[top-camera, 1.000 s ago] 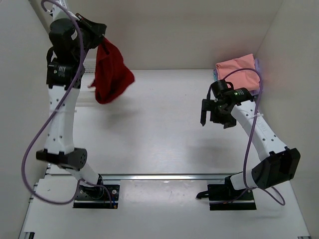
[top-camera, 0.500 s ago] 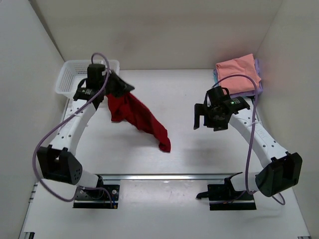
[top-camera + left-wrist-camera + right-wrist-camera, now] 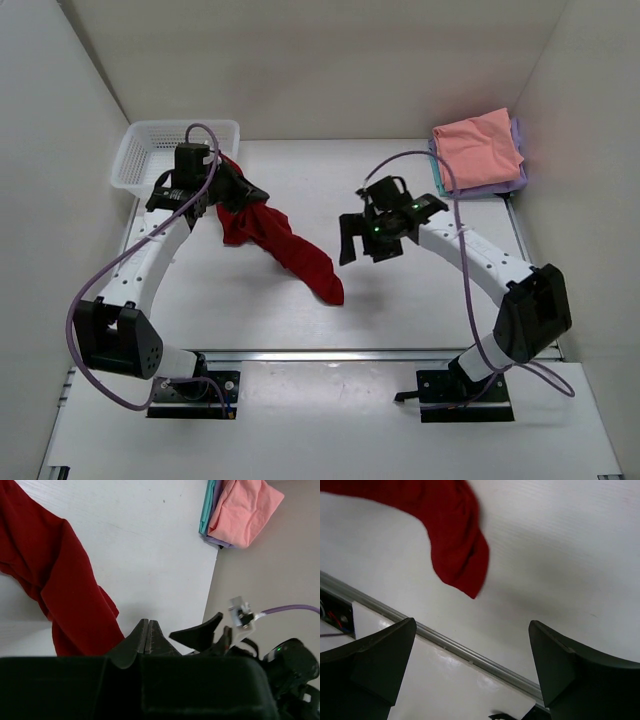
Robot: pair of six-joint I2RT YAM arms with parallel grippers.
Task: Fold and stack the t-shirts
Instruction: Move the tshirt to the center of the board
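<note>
The left gripper is closed tight on the upper end of the large, plain dark red cloth t-shirt. The left wrist view shows its fingers pressed together with the cloth running off beside them; the pinch point itself is hidden. The t-shirt is bunched, not spread. From the held end, just beside the white plastic mesh basket, it runs as one long band diagonally toward the near right. Its free tail ends near the middle of the white table; whether the tail rests on the surface or hangs just clear cannot be told. The right gripper stands with jaws spread wide and empty, just to the right of that tail and apart from it. In the right wrist view the tail lies ahead of the gap between the fingers, slightly left. The right arm is judged the nearer to the free end, so a catch there would call for a short reach leftward across the band's axis. Open table lies between the arms. The metal rail borders the near side, close to the tail. The stack of folded cloth squares, salmon pink over lavender and teal, sits in the far right corner, well apart.
</note>
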